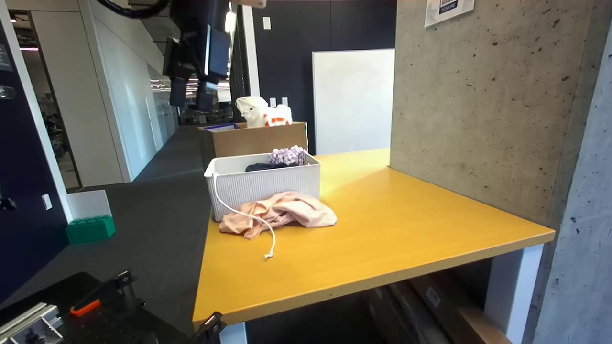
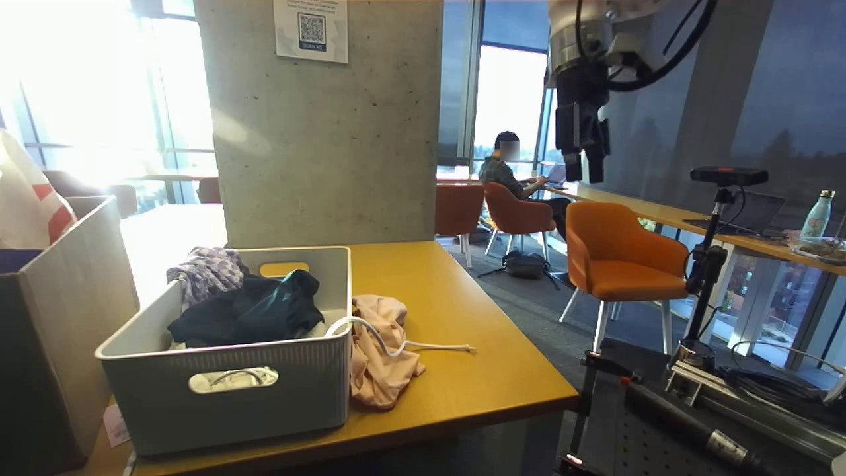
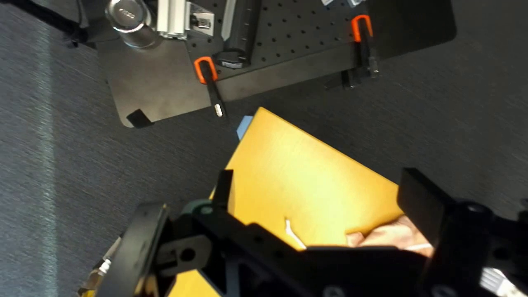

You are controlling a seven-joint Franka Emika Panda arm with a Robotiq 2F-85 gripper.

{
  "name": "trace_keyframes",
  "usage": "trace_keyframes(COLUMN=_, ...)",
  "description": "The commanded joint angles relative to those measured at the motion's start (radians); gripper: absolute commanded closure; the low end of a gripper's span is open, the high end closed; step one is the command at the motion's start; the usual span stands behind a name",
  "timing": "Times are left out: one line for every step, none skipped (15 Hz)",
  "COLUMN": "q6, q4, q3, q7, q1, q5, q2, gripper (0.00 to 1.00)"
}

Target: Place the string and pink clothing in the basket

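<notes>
The pink clothing (image 1: 306,210) lies crumpled just beside the upright, pale, ribbed basket (image 2: 231,423), and the white string (image 2: 436,346) hangs over the basket's rim, crosses this clothing and ends just beyond it.

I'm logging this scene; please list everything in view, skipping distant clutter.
Table: 1, yellow, foreground
Basket: 1, pale grey, on table
Pink clothing: 1, pink, on table beside basket
String: 1, white, from basket rim over pink clothing
Dark cloth: 1, blackish, in basket
Patterned cloth: 1, pale purple, at basket rim
Cardboard box: 1, brown, beside basket
Plastic bag: 1, white, in cardboard box
Pillar: 1, grey, beside table
Poster: 1, white, on pillar
Chairs: at least 3, orange, beyond table
Person: 1, dark clothes, seated
Platform: 1, black, near table
Gripper: 1, black, open, above table level
Arm: 1, white and black, above gripper
</notes>
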Motion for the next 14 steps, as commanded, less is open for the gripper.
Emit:
trace_keyframes(q6=-0.078, q4=0.184, q3=0.022, q7=-0.034, q1=-0.002, q5=-0.103, q2=0.238, gripper=0.0)
trace_keyframes(q6=-0.069, q4=0.214, q3=0.037, q7=-0.012, q1=0.007, q5=-0.142, q2=0.294, gripper=0.0)
trace_keyframes(q6=-0.071, q4=0.237, q3=0.048, q7=0.009, q1=0.016, q5=-0.18, q2=0.34, gripper=0.0)
trace_keyframes(q6=-0.084, q4=0.258, q3=0.058, q7=0.024, q1=0.025, q5=-0.213, q2=0.379, gripper=0.0)
trace_keyframes(q6=-0.089, q4=0.266, q3=0.071, q7=0.037, q1=0.04, q5=-0.241, q2=0.419, gripper=0.0)
trace_keyframes(q6=-0.103, q4=0.279, q3=0.081, q7=0.043, q1=0.053, q5=-0.271, q2=0.454, gripper=0.0)
trace_keyframes(q6=-0.112, q4=0.277, q3=0.091, q7=0.049, q1=0.069, q5=-0.297, q2=0.484, gripper=0.0)
trace_keyframes(q6=-0.124, q4=0.279, q3=0.099, q7=0.054, q1=0.086, q5=-0.327, q2=0.51, gripper=0.0)
trace_keyframes(q6=-0.139, q4=0.287, q3=0.105, q7=0.061, q1=0.102, q5=-0.361, q2=0.54, gripper=0.0)
trace_keyframes(q6=-0.161, q4=0.296, q3=0.11, q7=0.063, q1=0.119, q5=-0.395, q2=0.566, gripper=0.0)
trace_keyframes(q6=-0.18, q4=0.313, q3=0.111, q7=0.06, q1=0.134, q5=-0.435, q2=0.596, gripper=0.0)
trace_keyframes(q6=-0.201, q4=0.326, q3=0.112, q7=0.049, q1=0.147, q5=-0.477, q2=0.617, gripper=0.0)
trace_keyframes(q6=-0.22, q4=0.335, q3=0.112, q7=0.04, q1=0.16, q5=-0.522, q2=0.633, gripper=0.0)
trace_keyframes(q6=-0.233, q4=0.345, q3=0.11, q7=0.042, q1=0.17, q5=-0.565, q2=0.647, gripper=0.0)
